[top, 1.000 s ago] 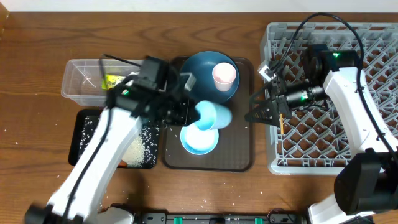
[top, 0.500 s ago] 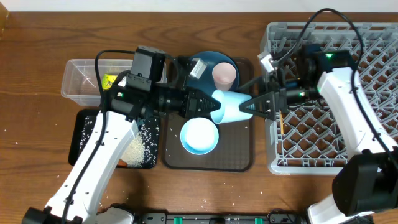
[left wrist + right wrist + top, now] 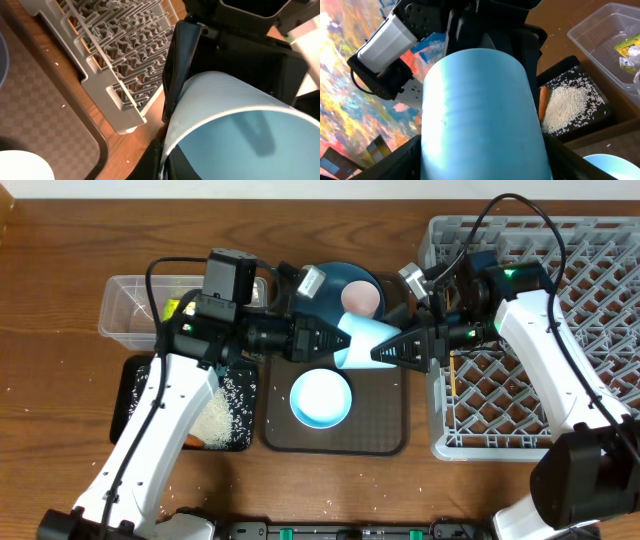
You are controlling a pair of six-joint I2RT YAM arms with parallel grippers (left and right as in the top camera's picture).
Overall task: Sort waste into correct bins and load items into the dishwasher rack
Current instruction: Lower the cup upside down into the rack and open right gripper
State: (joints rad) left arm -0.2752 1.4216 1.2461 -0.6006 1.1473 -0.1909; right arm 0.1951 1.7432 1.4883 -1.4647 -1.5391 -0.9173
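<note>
Hanging sideways over the brown serving tray (image 3: 385, 430), the light blue cup (image 3: 365, 340) sits btwn the two arms, mouth toward the left claw (image 3: 330, 345), base toward the right claw (image 3: 385, 352). Left claw is clamped tight on the cup's rim wall; its wrist cam shows a dark finger at the rim's lower edge, w/ the pale blue interior filling the lower right of the view. Right claw straddles the cup's closed end, jaws partly spread, one dark finger on each side of the cup body in its wrist cam. Can't tell if those pads actually press the cup or just flank it. Below the cup, on the tray, the light blue bowl (image 3: 321, 399) sits upright w/ its whitish inside showing. Blue plate (image 3: 345, 275) lies at the tray's far end w/ the pink cup (image 3: 362, 298) on it, just beyond the held cup. Dishwasher rack (image 3: 600, 270) takes the right side of the tabletop (image 3: 60, 380), the right arm reaching out over its left edge. On the left, the clear tub (image 3: 125, 310) has the yellow-green wrapper (image 3: 180, 310) inside. Next to it, toward the near edge, the black tray (image 3: 135, 395) holds a spread of rice grains (image 3: 225, 410) + an orange carrot piece (image 3: 543, 102) beside the rice.
</note>
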